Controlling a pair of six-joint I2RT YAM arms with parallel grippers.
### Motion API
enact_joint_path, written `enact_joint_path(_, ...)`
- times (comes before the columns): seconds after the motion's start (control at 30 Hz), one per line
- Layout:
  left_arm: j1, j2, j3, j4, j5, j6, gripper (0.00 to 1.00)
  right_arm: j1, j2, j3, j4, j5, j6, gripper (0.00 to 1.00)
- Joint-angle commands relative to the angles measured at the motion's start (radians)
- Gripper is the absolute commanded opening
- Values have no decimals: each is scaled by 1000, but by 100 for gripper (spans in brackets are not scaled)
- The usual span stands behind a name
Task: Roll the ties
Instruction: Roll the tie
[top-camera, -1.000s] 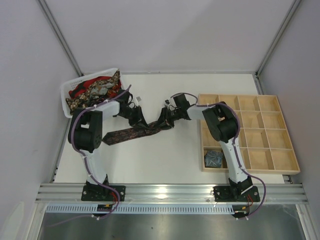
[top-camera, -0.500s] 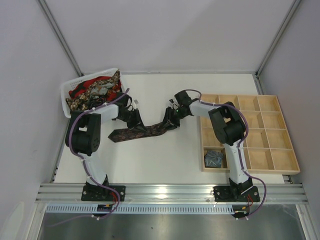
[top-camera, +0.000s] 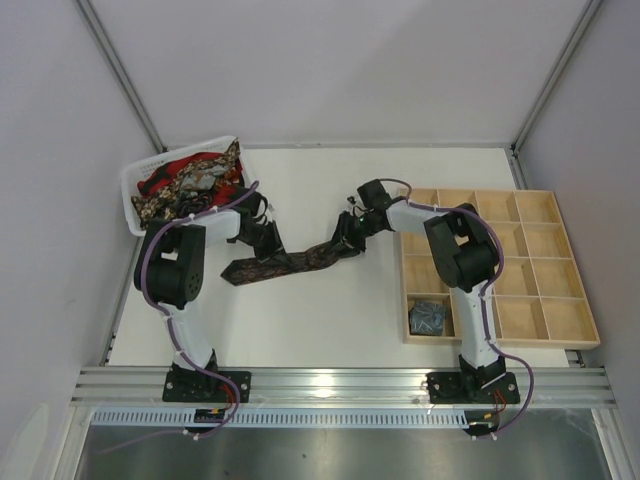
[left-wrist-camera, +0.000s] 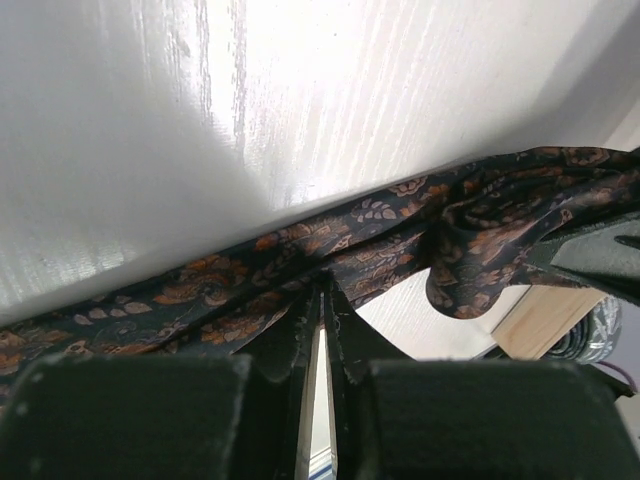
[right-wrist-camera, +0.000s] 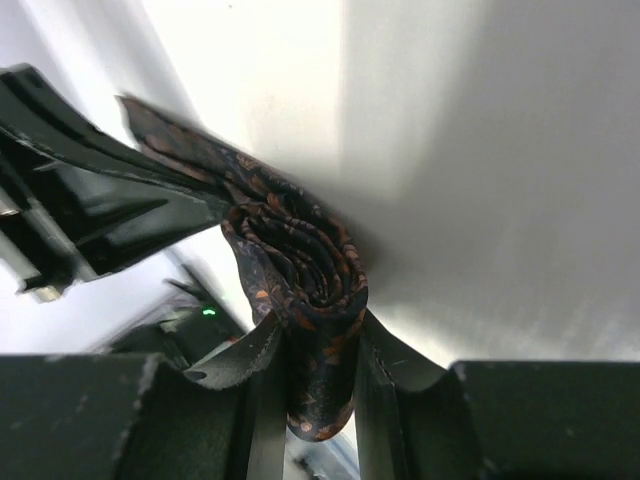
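Top external view: one dark patterned tie (top-camera: 290, 262) lies on the table (top-camera: 330, 310), stretched between the two arms. The left gripper (top-camera: 266, 240) is closed on the flat strip, apparently to tension it. The right gripper (top-camera: 350, 232) clamps the started coil (right-wrist-camera: 300, 250), judged to hold the winding tight. Both arms reach forward and inward, with wrists low over the tabletop. Unrolled ties (top-camera: 190, 178) fill the basket (top-camera: 128, 200), and one grey-blue roll (top-camera: 427, 317) occupies a near-left compartment of the wooden tray (top-camera: 511, 257).
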Motion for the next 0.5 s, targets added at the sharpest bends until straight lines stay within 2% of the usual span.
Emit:
enact_joint_path(0.0,-5,22,-40,-7,-76,-16,11,-64,-42,-107,265,-115,161,0)
enact_joint_path(0.07,-5,25,-42,-9,-76,-16,11,-72,-36,-124,363,-156,221,0)
enact_joint_path(0.2,-5,26,-42,-10,-69,-14,11,-72,-31,-115,375,-147,226,0)
enact_joint_path(0.33,-5,23,-25,-15,-50,-5,11,-66,9,-24,162,-75,141,0)
enact_joint_path(0.4,-3,16,-14,-15,-37,4,11,-57,12,16,116,-46,80,0)
enact_joint_path(0.47,-3,3,18,-21,-4,23,11,-37,19,68,-25,25,-28,0)
